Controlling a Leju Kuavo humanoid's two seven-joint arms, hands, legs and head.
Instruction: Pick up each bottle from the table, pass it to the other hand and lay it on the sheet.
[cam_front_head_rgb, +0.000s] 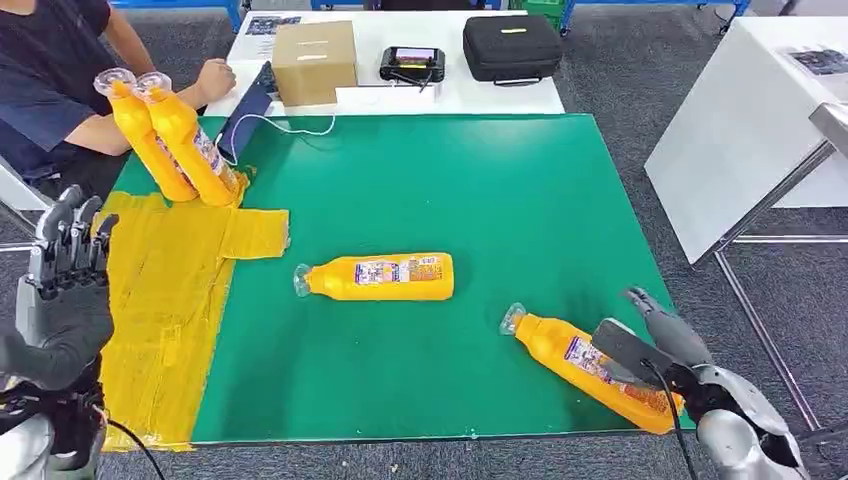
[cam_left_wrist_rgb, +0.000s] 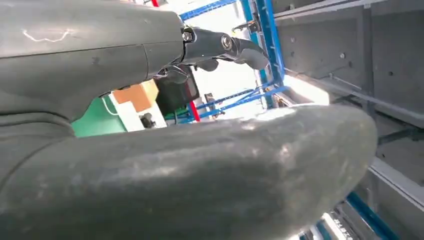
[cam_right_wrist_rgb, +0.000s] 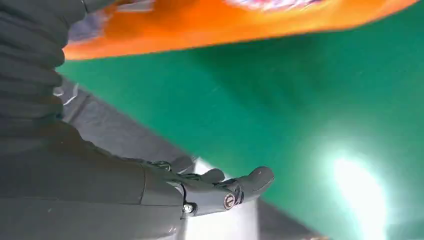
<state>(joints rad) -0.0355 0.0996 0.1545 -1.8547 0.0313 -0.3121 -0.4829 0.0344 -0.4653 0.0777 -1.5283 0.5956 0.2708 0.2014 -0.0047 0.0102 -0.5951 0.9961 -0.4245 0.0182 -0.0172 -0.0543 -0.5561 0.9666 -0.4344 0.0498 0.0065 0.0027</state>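
**Right hand at the near bottle, left hand waiting**

Nearest to me, my right hand (cam_front_head_rgb: 665, 345) reaches over the base end of the orange plastic bottle with the clear cap (cam_front_head_rgb: 585, 365), which lies on its side at the near right corner of the green table mat (cam_front_head_rgb: 480, 190). Fingers are spread and extended; the wrist view shows the orange body just beside the hand, green mat showing between fingers and bottle, so nothing is held yet. My left hand (cam_front_head_rgb: 65, 290) is raised at the left edge, fingers upright and apart, empty.

A second orange bottle (cam_front_head_rgb: 378, 277) lies mid-mat, cap towards the yellow sheet (cam_front_head_rgb: 165, 290). Two more orange bottles (cam_front_head_rgb: 165, 135) sit at the sheet's far end, leaning together (whether they rest flat I cannot tell).

Risks, as I judge them: the near bottle lies close to the mat's front edge, so a push instead of a clean grip could roll it off. Its round, smooth body may turn under my fingers. A grip at the base end would leave the cap end hanging heavy for the handover.

Surroundings: white table (cam_front_head_rgb: 400, 60) beyond the mat with a cardboard box (cam_front_head_rgb: 313, 60), a black case (cam_front_head_rgb: 511, 46) and a small black device (cam_front_head_rgb: 412, 63). A person in a dark top (cam_front_head_rgb: 50, 70) sits at the far left, a hand by the sheet's far end. Grey carpet floor (cam_front_head_rgb: 620, 90).
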